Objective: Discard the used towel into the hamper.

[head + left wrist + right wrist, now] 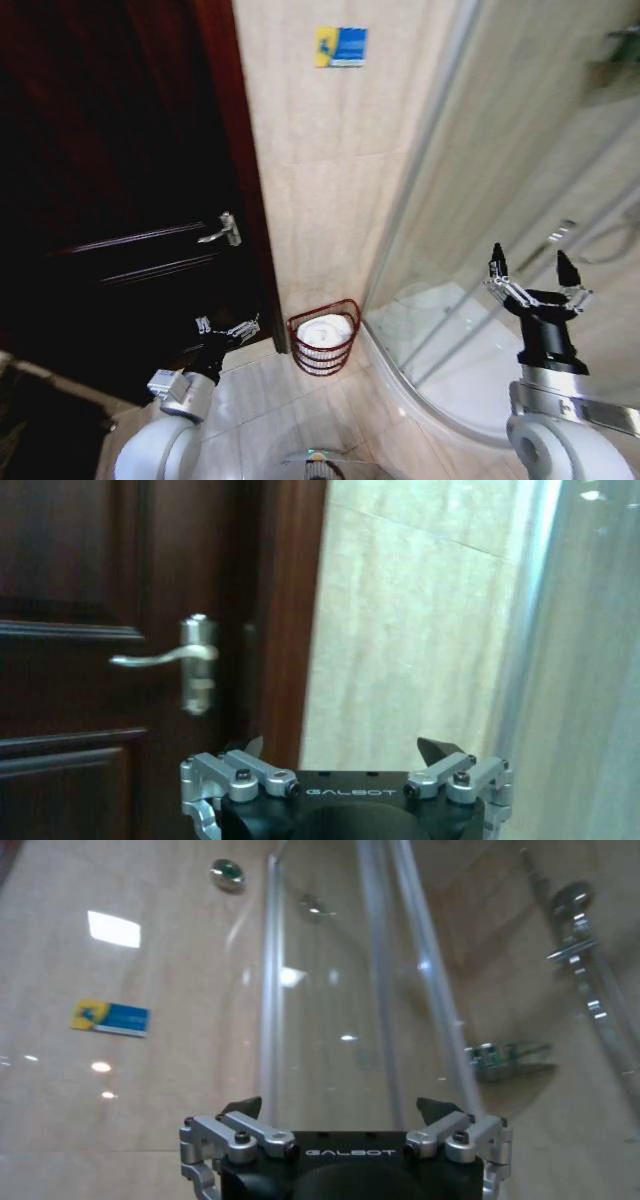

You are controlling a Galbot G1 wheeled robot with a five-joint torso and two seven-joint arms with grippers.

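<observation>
the hamper (pixel 323 345) stands on the floor against the tiled wall with the white towel (pixel 325 330) inside it, between the dark door (pixel 110 200) and the shower glass (pixel 500 230), the left gripper (pixel 228 329) beside it and the right gripper (pixel 535 272) well apart, both spread and empty.

Looking down from the head, we see the small round dark red-brown wire hamper (pixel 324 337) standing on the pale tiled floor (pixel 270 400) against the beige tiled wall (pixel 330 180), between the dark wooden door (pixel 110 200) and the curved glass shower enclosure (pixel 500 200). A white towel (pixel 325 329) lies bundled inside it. Our left gripper (pixel 229 329) hovers low just beside the hamper, near the door, empty. Our right gripper (pixel 535 268) is raised before the glass, fingers spread and empty.
</observation>
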